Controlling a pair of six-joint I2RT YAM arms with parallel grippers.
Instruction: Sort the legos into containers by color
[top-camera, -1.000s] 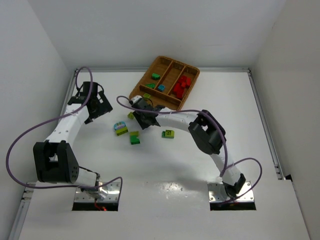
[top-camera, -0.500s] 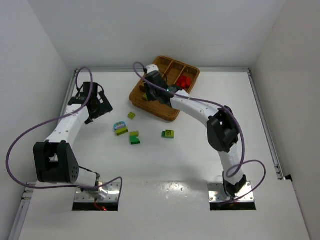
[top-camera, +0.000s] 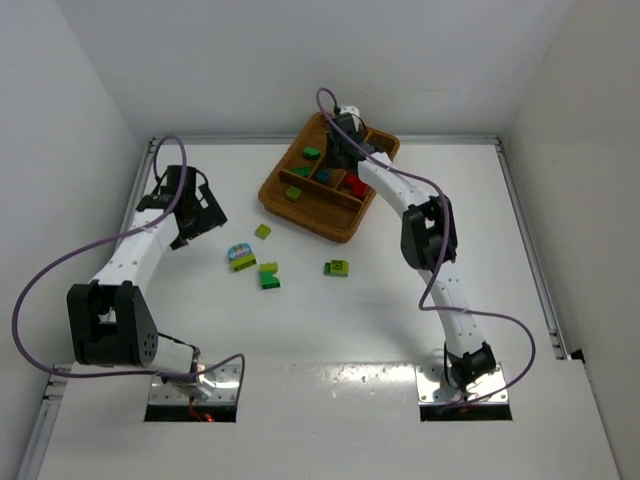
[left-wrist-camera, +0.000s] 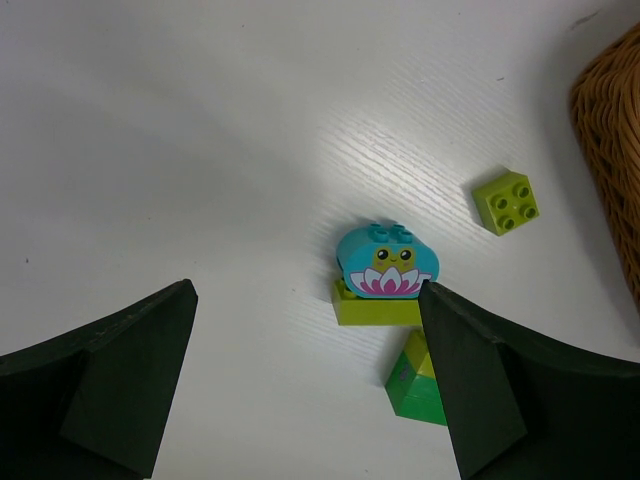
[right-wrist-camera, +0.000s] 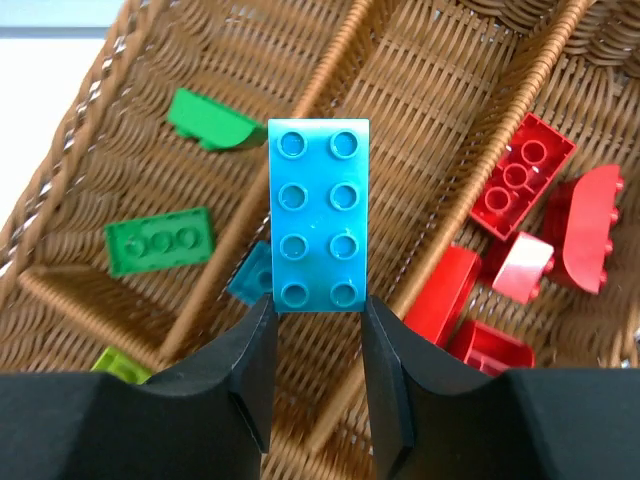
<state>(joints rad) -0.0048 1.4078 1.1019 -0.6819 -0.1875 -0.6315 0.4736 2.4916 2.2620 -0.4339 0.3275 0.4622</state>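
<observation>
Placement step: we have the right pincer (right-wrist-camera: 318, 304) over the wicker tray (top-camera: 305, 210), clamped partway shut on the short end of a light blue brick (right-wrist-camera: 319, 215). It hangs about over the middle compartment (right-wrist-camera: 430, 120), where another blue piece (right-wrist-camera: 248, 280) lies (greens (right-wrist-camera: 160, 240) to one side, reds (right-wrist-camera: 520, 185) to the other). Next move, we reckon: drop a little, clear the dividers, let go. Left pincer (left-wrist-camera: 307, 330) gapes wide, holds nothing, and hovers over bare bench to the left of the lotus brick (left-wrist-camera: 388, 262).
</observation>
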